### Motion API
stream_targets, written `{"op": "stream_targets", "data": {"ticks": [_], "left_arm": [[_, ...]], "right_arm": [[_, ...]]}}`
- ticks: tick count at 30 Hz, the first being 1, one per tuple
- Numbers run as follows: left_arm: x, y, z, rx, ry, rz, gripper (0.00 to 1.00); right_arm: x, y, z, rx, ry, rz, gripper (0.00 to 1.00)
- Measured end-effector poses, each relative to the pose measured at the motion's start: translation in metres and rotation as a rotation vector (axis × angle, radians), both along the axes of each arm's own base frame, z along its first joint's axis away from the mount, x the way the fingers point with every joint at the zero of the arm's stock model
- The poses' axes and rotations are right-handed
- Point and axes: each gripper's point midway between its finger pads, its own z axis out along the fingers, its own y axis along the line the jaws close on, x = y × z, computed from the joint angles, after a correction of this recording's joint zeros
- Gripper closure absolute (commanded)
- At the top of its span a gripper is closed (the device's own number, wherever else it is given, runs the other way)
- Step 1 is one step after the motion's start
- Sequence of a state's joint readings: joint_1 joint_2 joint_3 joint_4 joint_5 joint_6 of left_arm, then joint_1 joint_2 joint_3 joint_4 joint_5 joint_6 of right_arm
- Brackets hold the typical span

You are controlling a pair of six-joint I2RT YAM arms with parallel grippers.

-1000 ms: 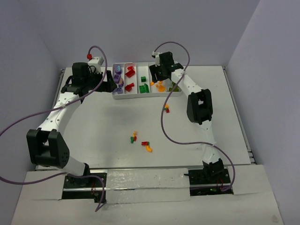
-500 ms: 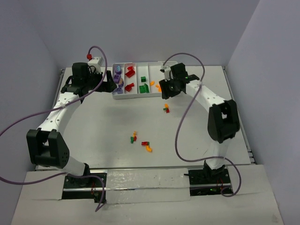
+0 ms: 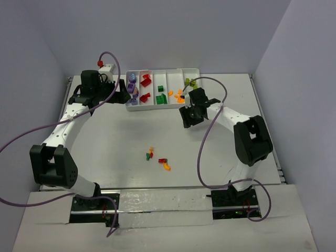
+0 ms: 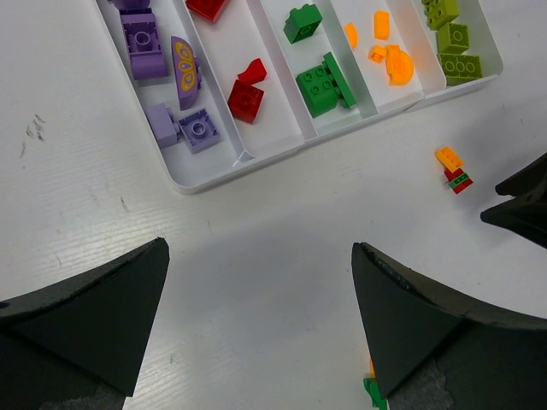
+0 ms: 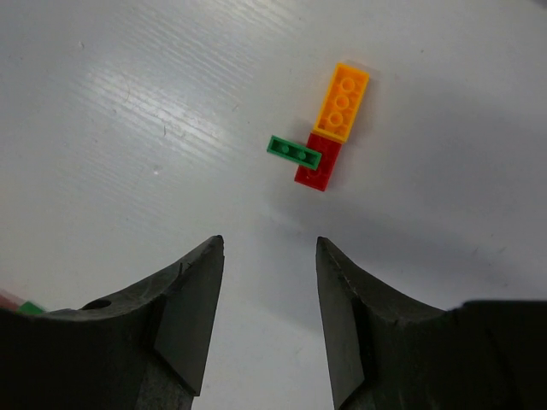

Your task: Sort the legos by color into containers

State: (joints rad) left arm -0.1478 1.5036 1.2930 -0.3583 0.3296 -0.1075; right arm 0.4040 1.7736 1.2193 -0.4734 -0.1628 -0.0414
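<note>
The white tray [image 3: 173, 70] sits at twelve o'clock on the table [image 3: 105, 136], the right gripper [image 3: 186, 121] hangs at its five o'clock, and loose legos [image 3: 157, 157] lie toward six o'clock.

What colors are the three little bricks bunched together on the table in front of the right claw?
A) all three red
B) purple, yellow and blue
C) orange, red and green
C: the right wrist view shows an orange brick, a red brick and a thin green plate touching one another on the table, just ahead of the right gripper.
</note>
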Motion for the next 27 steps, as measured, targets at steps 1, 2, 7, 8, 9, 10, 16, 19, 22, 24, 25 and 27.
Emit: {"op": "stream_targets", "data": {"ticks": [1,2,7,8,9,10,16,19,22,24,25,27], "left_arm": [[0.0,0.0,0.0,0.001,0.0,0.001,0.02],[0.0,0.0,0.0,0.002,0.001,0.001,0.03],[-0.001,0.001,-0.001,0.004,0.005,0.002,0.03],[-0.001,0.001,-0.001,0.004,0.005,0.002,0.03],[-0.001,0.001,-0.001,0.004,0.004,0.002,0.03],[-0.001,0.001,-0.001,0.006,0.004,0.001,0.03],[-0.001,0.001,-0.001,0.01,0.002,-0.002,0.03],[0.0,0.001,-0.001,0.011,0.001,-0.002,0.03],[0.0,0.001,-0.001,0.011,-0.001,-0.003,0.03],[0.0,0.001,0.0,0.011,-0.002,-0.003,0.03],[0.001,0.001,0.0,0.011,-0.003,-0.003,0.03],[0.002,0.001,0.001,0.011,-0.005,-0.003,0.03]], "right_arm": [[0.001,0.002,-0.003,-0.006,-0.004,-0.001,0.47],[0.002,0.004,-0.005,-0.012,-0.01,-0.003,0.48],[0.018,0.003,-0.011,-0.043,-0.062,-0.043,0.51],[0.02,0.002,-0.014,-0.049,-0.063,-0.048,0.51],[0.021,0.001,-0.018,-0.056,-0.06,-0.055,0.51],[0.021,0.0,-0.022,-0.064,-0.053,-0.064,0.51],[0.022,-0.005,-0.042,-0.103,-0.011,-0.091,0.52],[0.024,-0.005,-0.04,-0.108,-0.018,-0.096,0.54],[0.024,-0.006,-0.042,-0.114,-0.015,-0.098,0.57],[0.026,-0.006,-0.041,-0.114,-0.018,-0.099,0.6],[0.028,-0.005,-0.04,-0.114,-0.022,-0.1,0.61],[0.032,-0.004,-0.038,-0.114,-0.027,-0.101,0.65]]}}
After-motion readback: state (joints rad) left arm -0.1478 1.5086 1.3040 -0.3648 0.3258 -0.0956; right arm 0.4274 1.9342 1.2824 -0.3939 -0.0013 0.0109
